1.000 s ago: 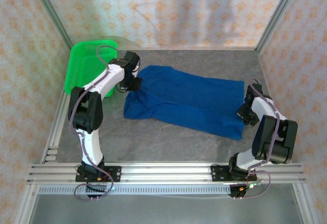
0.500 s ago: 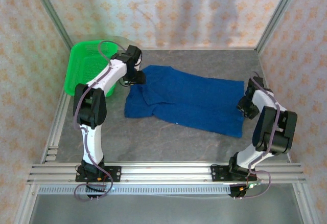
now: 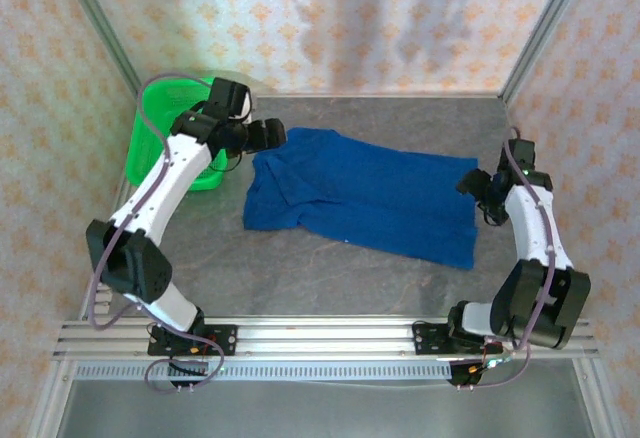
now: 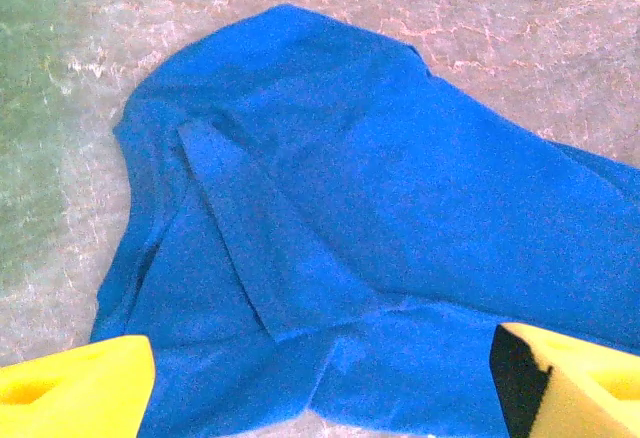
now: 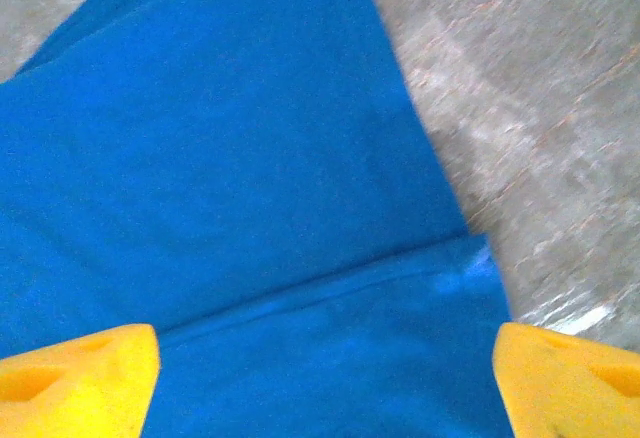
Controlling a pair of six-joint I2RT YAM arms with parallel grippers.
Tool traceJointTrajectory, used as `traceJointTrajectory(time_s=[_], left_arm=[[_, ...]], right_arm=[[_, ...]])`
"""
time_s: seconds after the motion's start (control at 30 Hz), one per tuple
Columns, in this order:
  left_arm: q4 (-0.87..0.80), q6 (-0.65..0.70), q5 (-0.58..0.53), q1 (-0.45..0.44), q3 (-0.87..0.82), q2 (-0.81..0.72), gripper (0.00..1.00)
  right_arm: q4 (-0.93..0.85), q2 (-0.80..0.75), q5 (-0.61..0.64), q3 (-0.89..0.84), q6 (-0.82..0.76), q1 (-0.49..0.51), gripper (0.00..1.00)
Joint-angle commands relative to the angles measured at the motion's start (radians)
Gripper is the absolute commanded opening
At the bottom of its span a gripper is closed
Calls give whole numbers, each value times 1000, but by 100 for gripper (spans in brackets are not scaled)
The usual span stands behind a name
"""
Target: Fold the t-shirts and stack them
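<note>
Since a second ago, drawn back off both ends of the t-shirt [image 3: 365,193], with left gripper [image 3: 270,136] and right gripper [image 3: 470,182] let go, jaws wide, empty. Lies flat, folded lengthwise, on the table [image 3: 330,268] between them. Probably soft, light, floppy; best pinched at end corners.

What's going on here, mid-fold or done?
Two arms are working one blue t-shirt, which lies across the table in a long, partly folded band. The left gripper hangs open over its far-left end, near the green basket. The right gripper hangs open over its right end. Neither holds the cloth. The fold looks unfinished: the left end is rumpled, with a flap lying over it.
</note>
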Motion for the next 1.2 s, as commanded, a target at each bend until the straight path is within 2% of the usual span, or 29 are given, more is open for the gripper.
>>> traceJointTrajectory(time_s=[0.0, 0.17, 0.57, 0.77, 1.17], left_arm=[[7, -52, 12, 0, -63, -49, 89], [-41, -81, 15, 0, -145, -132, 92], [36, -179, 13, 0, -409, -289, 94], [60, -207, 7, 0, -483, -305, 93], [134, -259, 19, 0, -564, -254, 92]], right_arm=[[-51, -50, -110, -17, 5, -5, 93], [-84, -84, -165, -22, 33, -4, 100], [-164, -230, -194, -118, 31, 6, 99], [-166, -228, -217, -138, 42, 18, 99], [-193, -164, -176, -174, 53, 31, 99]])
